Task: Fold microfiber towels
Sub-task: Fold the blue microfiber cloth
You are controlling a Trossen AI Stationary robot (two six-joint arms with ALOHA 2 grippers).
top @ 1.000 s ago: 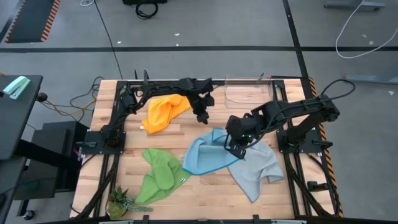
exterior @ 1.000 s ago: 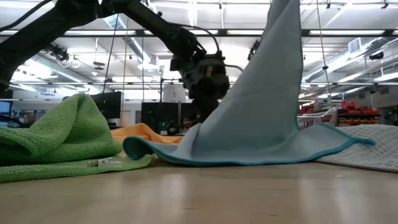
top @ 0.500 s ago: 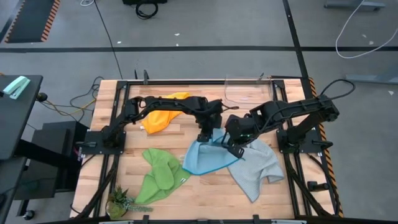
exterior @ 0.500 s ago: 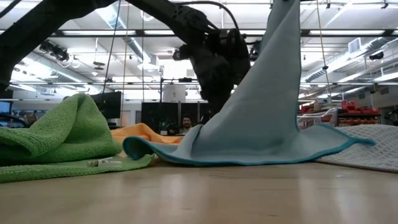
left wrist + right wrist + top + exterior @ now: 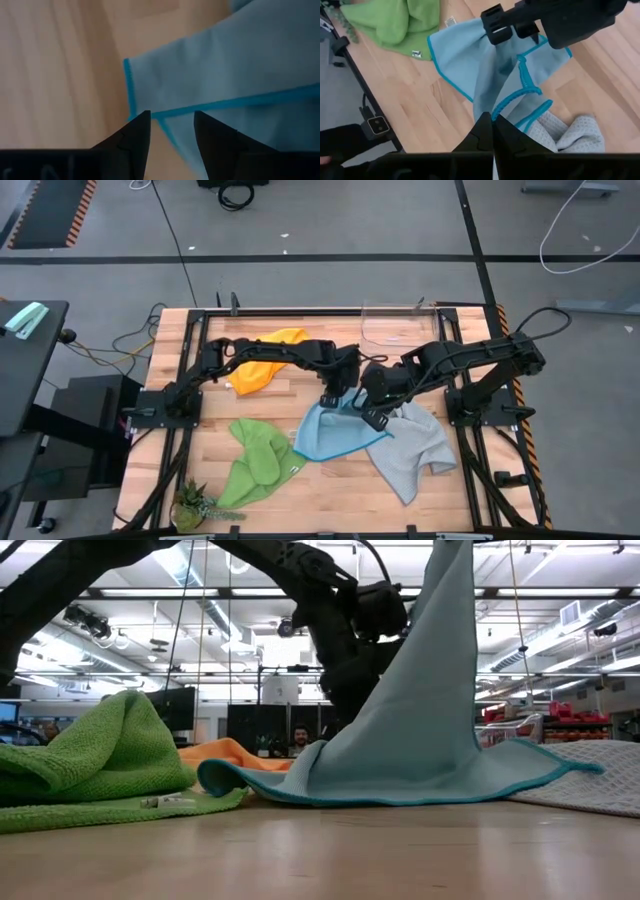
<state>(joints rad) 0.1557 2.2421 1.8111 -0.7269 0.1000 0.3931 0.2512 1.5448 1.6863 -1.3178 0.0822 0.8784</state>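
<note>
Your right gripper (image 5: pixel 492 131) has its fingers pinched together on a raised fold of the light blue towel (image 5: pixel 335 430); in the right wrist view the cloth hangs straight off the fingertips, teal hem looping just past them. Your left gripper (image 5: pixel 170 127) has its fingers (image 5: pixel 135 135) apart, with a hemmed corner of the same blue towel right at the gap between the tips, not clamped. I can't tell if the tips touch the cloth.

In the high view both grippers meet mid-table over the towel's far edge, left gripper (image 5: pixel 331 393) just beside right gripper (image 5: pixel 375 417). The low view shows the blue towel (image 5: pixel 400 740) pulled up into a tall peak, its lower edge spread on the wooden table (image 5: pixel 280 390).

Outward from there: light grey towel (image 5: pixel 415 450) lies rumpled under and beside the blue one on the right-arm side, touching it. Bright green towel (image 5: pixel 255 465) sits bunched near the front edge, on the left-arm side, close to the blue towel's edge. Yellow-orange towel (image 5: pixel 262 360) lies crumpled under your left arm near the back. A small green plant (image 5: pixel 192 502) sits at the front left corner. A clear plastic bin (image 5: pixel 395 330) stands at the back edge.
</note>
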